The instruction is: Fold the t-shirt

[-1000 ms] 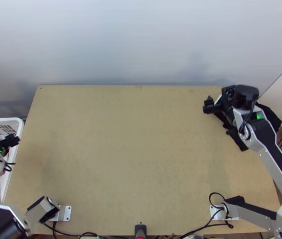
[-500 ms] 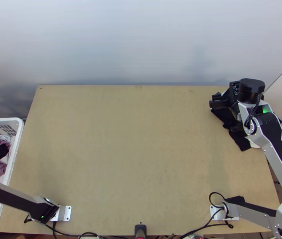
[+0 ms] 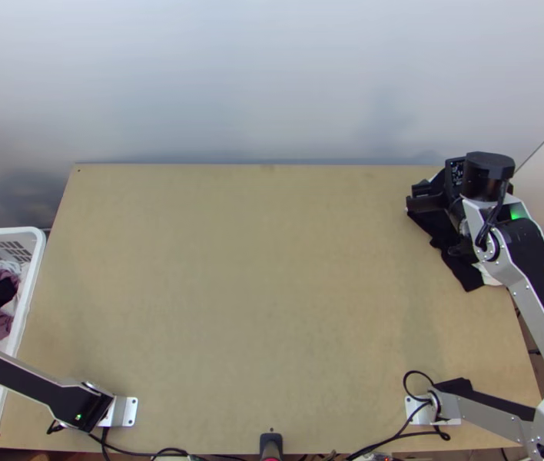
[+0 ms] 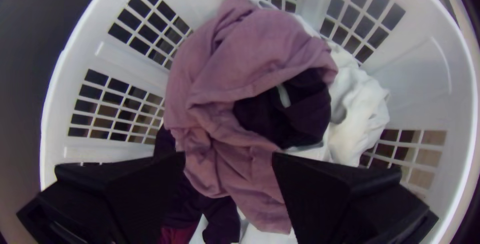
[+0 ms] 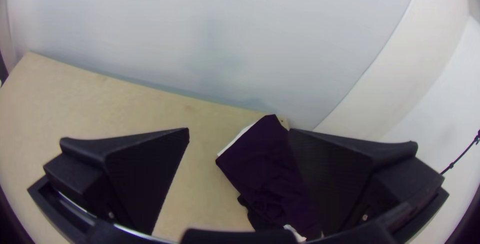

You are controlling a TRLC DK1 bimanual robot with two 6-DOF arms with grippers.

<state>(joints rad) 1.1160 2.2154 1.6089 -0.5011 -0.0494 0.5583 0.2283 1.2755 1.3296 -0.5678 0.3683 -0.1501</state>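
Mauve garment (image 4: pixel 260 49), judged the likeliest piece to fold, lies bunched inside the white basket (image 3: pixel 35 269) beside the surface (image 3: pixel 257 292), on the left arm's side. Key relation: it sits below the left claw (image 4: pixel 229 154), part of it in line with the opening. Its longer run passes lengthwise into that gap, so closing should pinch across it. Left arm clearly nearer.

Left claw: wide open, no hold. Right claw (image 5: pixel 239 130): likewise wide open, holding nothing, near the dark cloth stack (image 5: pixel 265 169) at the surface's far right corner.

Count: claws, 2; basket, 1; mauve garment, 1; stack, 1, layers uncountable. Dark clothing (image 4: pixel 305 112) and white cloth (image 4: pixel 360 109) also in basket; number of pieces cannot be told. Folding not begun; lift-out probably next
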